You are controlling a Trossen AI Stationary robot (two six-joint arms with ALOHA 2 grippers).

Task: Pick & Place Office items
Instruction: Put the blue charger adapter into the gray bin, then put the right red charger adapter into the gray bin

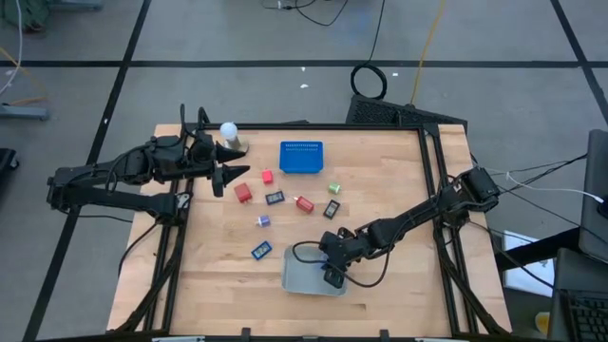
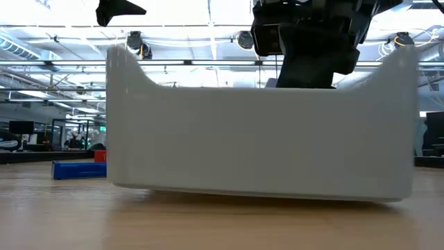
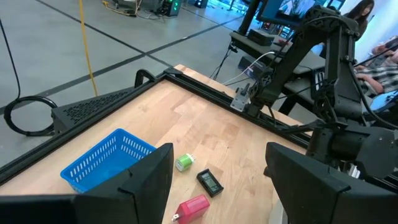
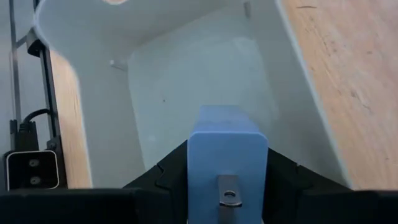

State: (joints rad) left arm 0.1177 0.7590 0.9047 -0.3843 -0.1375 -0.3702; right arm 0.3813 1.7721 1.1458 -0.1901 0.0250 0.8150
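My right gripper (image 1: 332,273) hangs over the pale grey tray (image 1: 302,279) near the table's near edge, shut on a light blue block (image 4: 227,155). The wrist view shows the tray's inside (image 4: 186,81) beyond the block. My left gripper (image 1: 228,172) is open above the table's far left part, next to a white ball on a stand (image 1: 229,133), touching nothing. Small items lie flat on the wood: red pieces (image 1: 243,193) (image 1: 304,203), black ones (image 1: 275,198) (image 1: 332,209), a green one (image 1: 334,188), a purple one (image 1: 263,220) and a blue one (image 1: 261,251). My right gripper pinches the light blue block by its two opposite sides (image 4: 196,168), between the two fingers (image 4: 165,177). The fingers come from above, pointing down into the tray. The block shows a small metal tab (image 4: 229,194) on its near face. Whether it touches the tray floor, I cannot tell.
A blue perforated basket (image 1: 301,157) stands near the far edge, also ahead of the left fingers (image 3: 106,162). A black frame rail (image 1: 432,171) runs along the table's right edge. In the low view the tray wall (image 2: 263,139) fills most of the picture. People sit beyond the table (image 3: 373,56).
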